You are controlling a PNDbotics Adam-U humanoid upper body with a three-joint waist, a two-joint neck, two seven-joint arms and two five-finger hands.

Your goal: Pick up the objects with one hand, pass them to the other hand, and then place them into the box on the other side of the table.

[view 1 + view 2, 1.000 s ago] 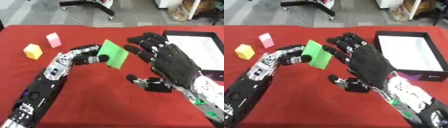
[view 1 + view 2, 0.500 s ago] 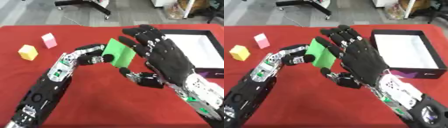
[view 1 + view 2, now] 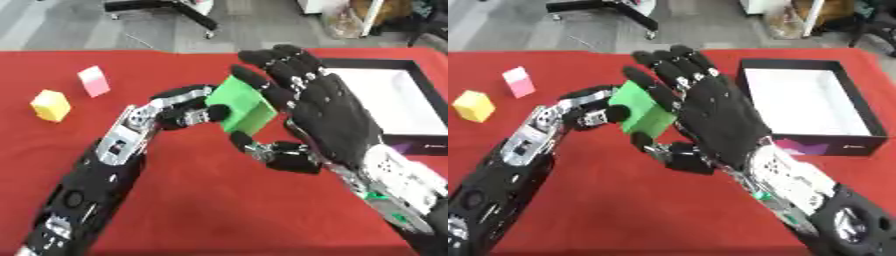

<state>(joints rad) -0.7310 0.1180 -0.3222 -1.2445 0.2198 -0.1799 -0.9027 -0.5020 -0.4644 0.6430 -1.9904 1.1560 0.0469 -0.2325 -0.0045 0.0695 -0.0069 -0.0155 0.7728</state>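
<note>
Pinching green block [image 3: 246, 106], left hand [image 3: 179, 109]; right hand [image 3: 710, 117] spread; box [image 3: 859, 141] front clearer in right-eye

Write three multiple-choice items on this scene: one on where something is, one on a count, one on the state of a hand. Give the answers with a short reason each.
1. Where is the box?
A. On the robot's right side of the table
B. On the robot's left side of the table
C. On the floor

2. How many small blocks lie on the red cloth at the left?
A. One
B. Two
C. Four

3. What is the left robot hand doing?
A. Resting flat on the table
B. Hanging with nothing in it
C. Pinching the green block

Answers:
1. A, the black box with a white inside sits at the right edge.
2. B, a yellow block and a pink block lie there.
3. C, its fingers curl onto the green block, with the open right robot hand close behind it.
</note>
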